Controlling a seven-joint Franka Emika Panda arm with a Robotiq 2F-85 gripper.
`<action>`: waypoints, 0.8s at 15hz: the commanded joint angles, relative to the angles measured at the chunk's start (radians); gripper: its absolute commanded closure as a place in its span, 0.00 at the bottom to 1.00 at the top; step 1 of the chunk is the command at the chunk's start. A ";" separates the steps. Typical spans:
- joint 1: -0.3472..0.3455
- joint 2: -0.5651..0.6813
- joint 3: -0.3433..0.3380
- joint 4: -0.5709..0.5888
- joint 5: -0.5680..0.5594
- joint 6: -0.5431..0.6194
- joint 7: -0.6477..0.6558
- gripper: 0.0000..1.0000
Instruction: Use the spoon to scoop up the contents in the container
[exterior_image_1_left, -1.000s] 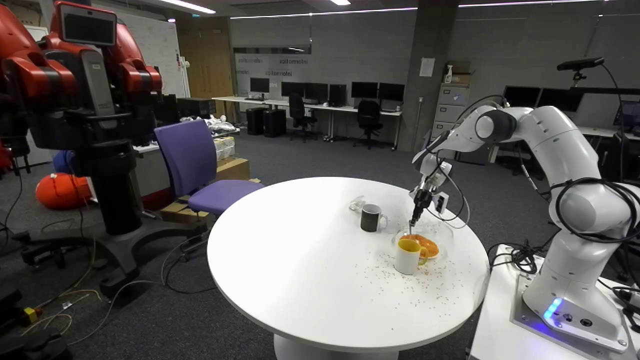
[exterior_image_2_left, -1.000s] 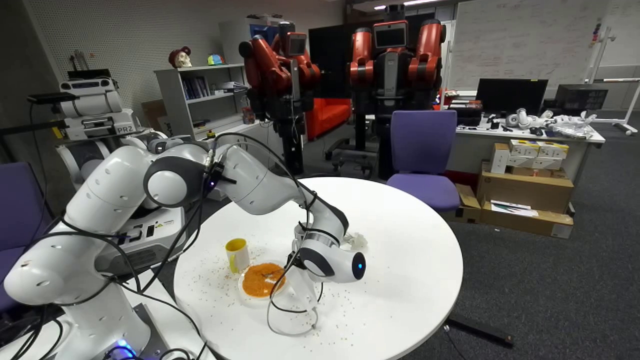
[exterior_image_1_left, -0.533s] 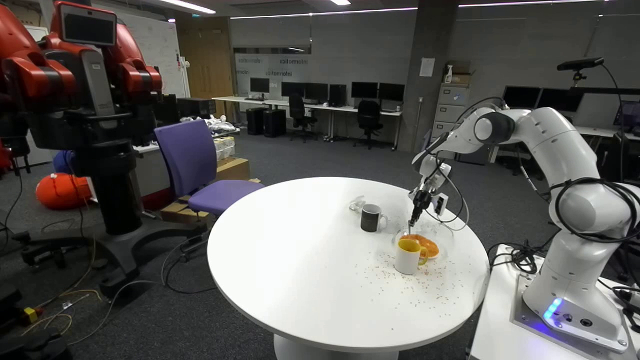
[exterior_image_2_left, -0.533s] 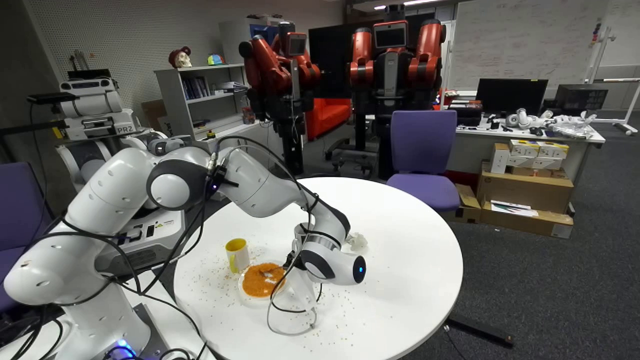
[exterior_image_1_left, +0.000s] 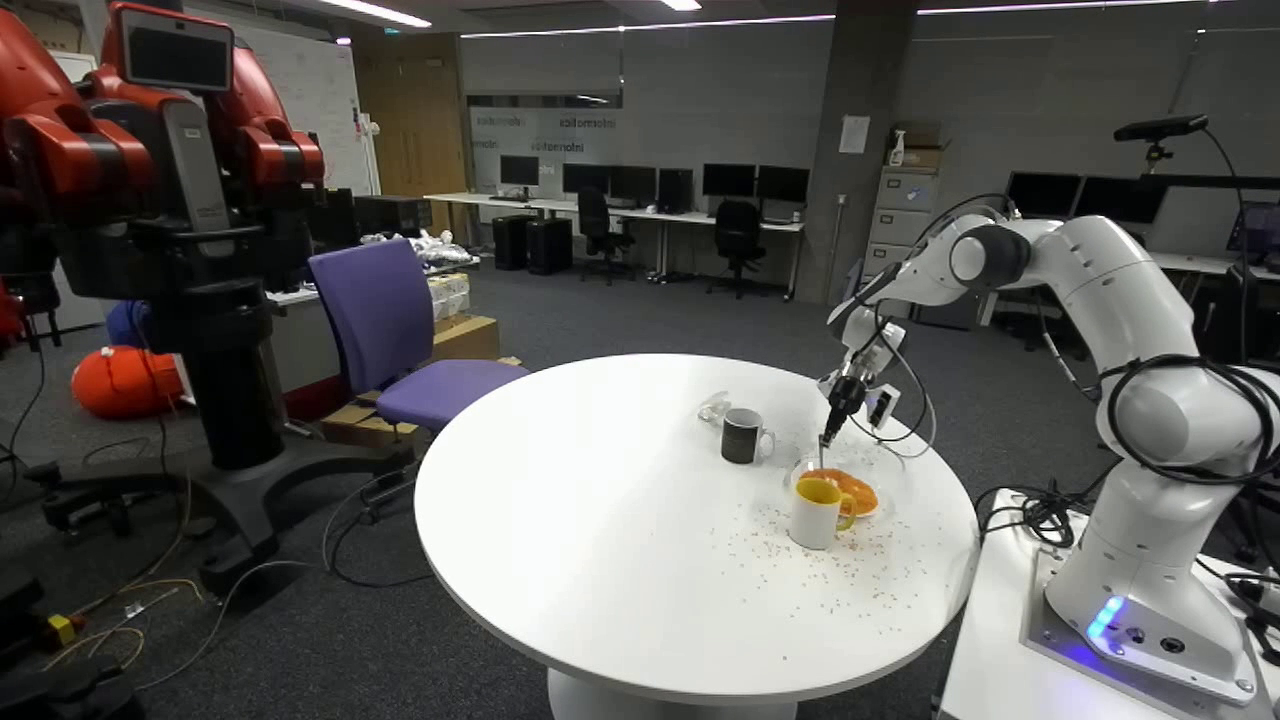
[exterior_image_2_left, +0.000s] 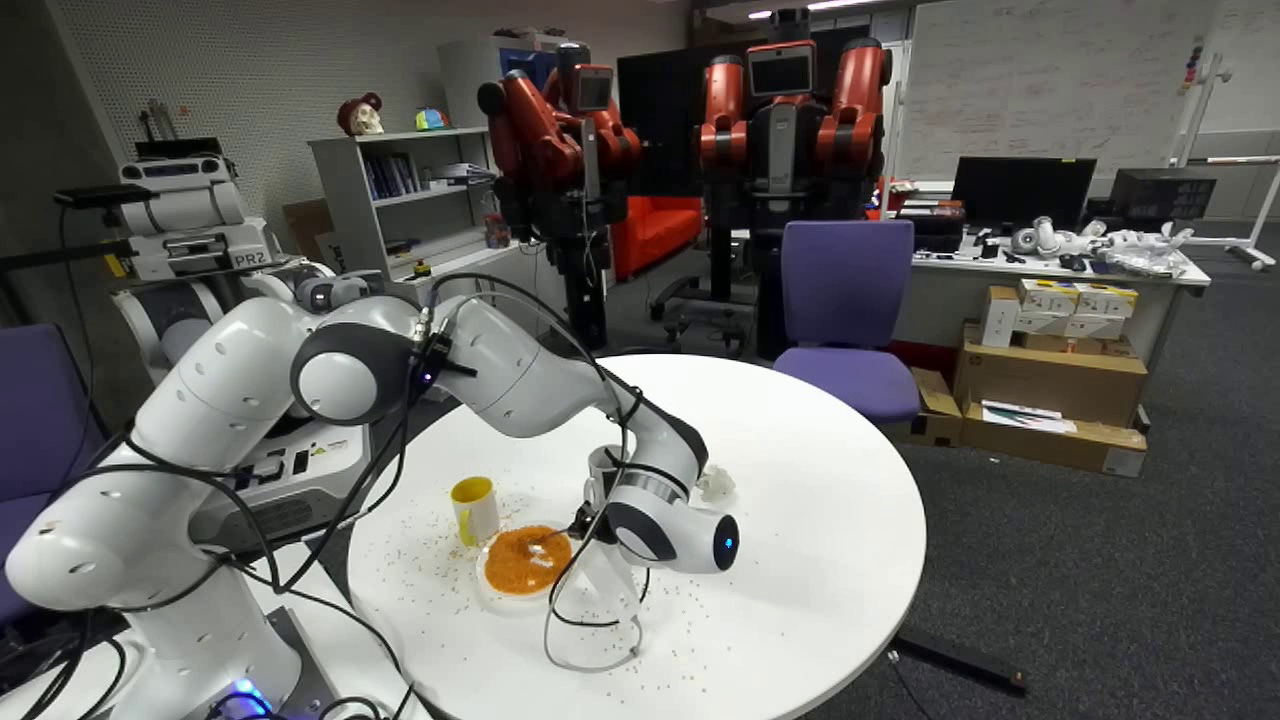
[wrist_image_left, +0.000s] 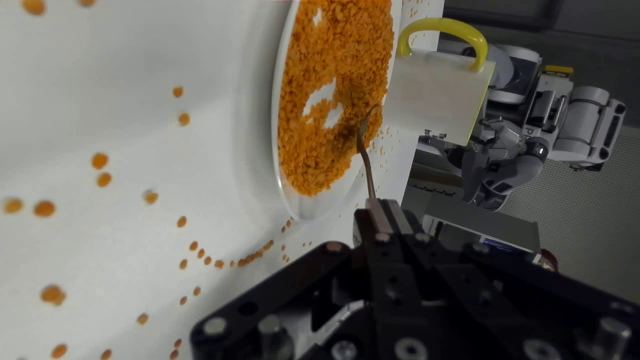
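White table (exterior_image_1_left: 600, 560), orange-speckled; purple chair (exterior_image_1_left: 375, 310) nearby; spoon (wrist_image_left: 365, 159) pinched in gripper (wrist_image_left: 388, 215), perhaps touching grains (wrist_image_left: 345, 50).

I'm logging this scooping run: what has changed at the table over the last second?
In an exterior view, the white arm's wrist has moved slightly right. More of the thin metal spoon shows beyond the black claw, and more bare white among the small orange grains. Nothing was newly grasped or let go. The shallow round white dish, yellow-lined white mug and black-and-grey mug stayed put.
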 joint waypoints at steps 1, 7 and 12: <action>-0.025 0.000 0.002 0.036 0.014 -0.076 -0.043 1.00; -0.035 -0.016 0.000 0.054 0.025 -0.103 -0.063 1.00; -0.028 -0.049 -0.002 0.050 0.049 -0.098 -0.050 1.00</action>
